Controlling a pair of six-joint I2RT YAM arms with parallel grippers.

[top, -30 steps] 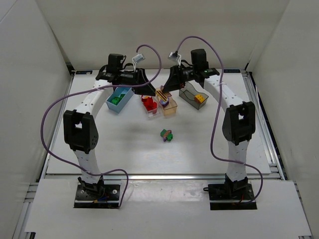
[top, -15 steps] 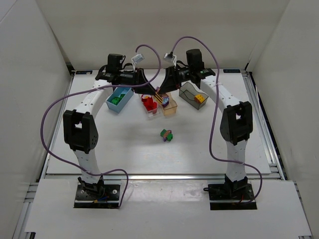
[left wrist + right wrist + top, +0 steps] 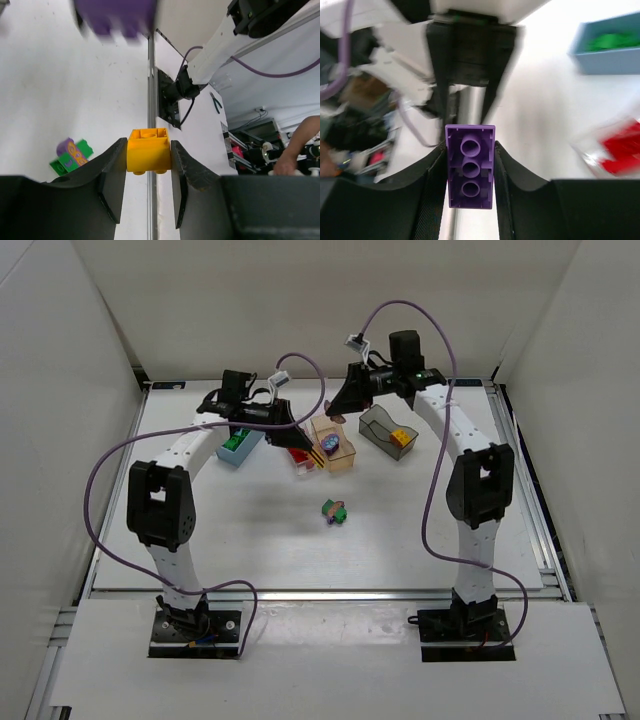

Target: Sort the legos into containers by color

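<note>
Sitting in the left claw (image 3: pixel 148 145) is a yellow brick (image 3: pixel 148 154)

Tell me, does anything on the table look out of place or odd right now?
One thing: a clump of bricks, green, purple and orange apparently stuck together, lies loose on the table, unsorted. Otherwise nothing looks spilled or tipped; the left gripper grips a yellow brick and the right gripper a purple brick.

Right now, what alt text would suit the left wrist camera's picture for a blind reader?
The left gripper pinches a yellow brick between two black fingers above a white table. Lower left lies a small clump of green and purple bricks; a blurred purple brick crosses the top edge.
</note>
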